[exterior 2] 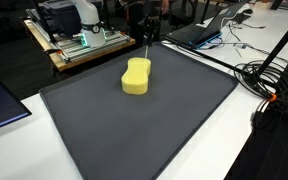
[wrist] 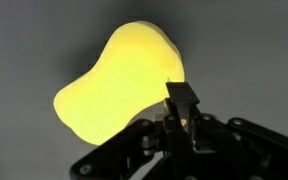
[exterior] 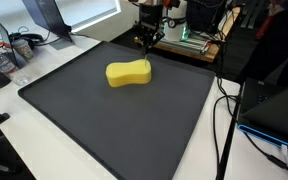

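A yellow, peanut-shaped sponge [exterior: 128, 73] lies on the black mat [exterior: 94, 115], towards its far side, and shows in both exterior views [exterior 2: 136, 76]. My gripper [exterior: 145, 52] hangs above the sponge's far end, narrow and pointing down [exterior 2: 145, 52]. In the wrist view the sponge [wrist: 119, 85] fills the upper left, and the gripper [wrist: 181, 98] is nearly shut, its dark fingertips close together over the sponge's right edge. I see something thin and pale held between the fingers. I cannot tell whether the tips touch the sponge.
A wooden crate with electronics [exterior 2: 79, 42] stands behind the mat. A laptop [exterior 2: 199, 30] and cables [exterior 2: 269, 80] lie at one side. Headphones and clutter [exterior: 14, 50] sit on the white table beyond the mat's other edge. More cables [exterior: 224, 110] run beside the mat.
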Tool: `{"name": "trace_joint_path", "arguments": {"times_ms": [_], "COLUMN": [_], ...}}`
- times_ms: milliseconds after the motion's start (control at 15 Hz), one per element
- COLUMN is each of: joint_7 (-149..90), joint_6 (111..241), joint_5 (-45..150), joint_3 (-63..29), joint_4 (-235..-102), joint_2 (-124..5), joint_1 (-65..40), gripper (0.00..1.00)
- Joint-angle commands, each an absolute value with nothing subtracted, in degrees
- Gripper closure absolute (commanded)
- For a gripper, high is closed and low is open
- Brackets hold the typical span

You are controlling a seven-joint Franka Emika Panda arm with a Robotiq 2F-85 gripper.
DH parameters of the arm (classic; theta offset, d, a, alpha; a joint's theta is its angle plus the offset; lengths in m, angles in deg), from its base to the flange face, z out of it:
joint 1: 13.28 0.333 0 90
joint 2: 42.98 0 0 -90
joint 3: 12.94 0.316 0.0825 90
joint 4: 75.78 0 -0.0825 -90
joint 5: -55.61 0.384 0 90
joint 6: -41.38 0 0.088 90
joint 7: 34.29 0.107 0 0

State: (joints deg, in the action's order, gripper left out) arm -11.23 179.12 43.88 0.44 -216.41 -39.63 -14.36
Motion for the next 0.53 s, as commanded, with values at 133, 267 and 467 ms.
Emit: {"name": "trace_joint_path", "arguments": {"times_ms": [133, 267, 467], "joint_7": [-8.5, -8.5, -8.6], "joint_6": [182.1, 182.9, 183.4], "joint_5": [40.8, 41.0, 41.3], "joint_3": [-3.8, -4.8, -5.9], "joint_4": [-214.5, -214.4, -214.2], "joint_2": [-46.3, -47.9, -49.6], "joint_1": [-11.6, -10.8, -9.8], "gripper": [0.97, 0.97, 0.97]}}
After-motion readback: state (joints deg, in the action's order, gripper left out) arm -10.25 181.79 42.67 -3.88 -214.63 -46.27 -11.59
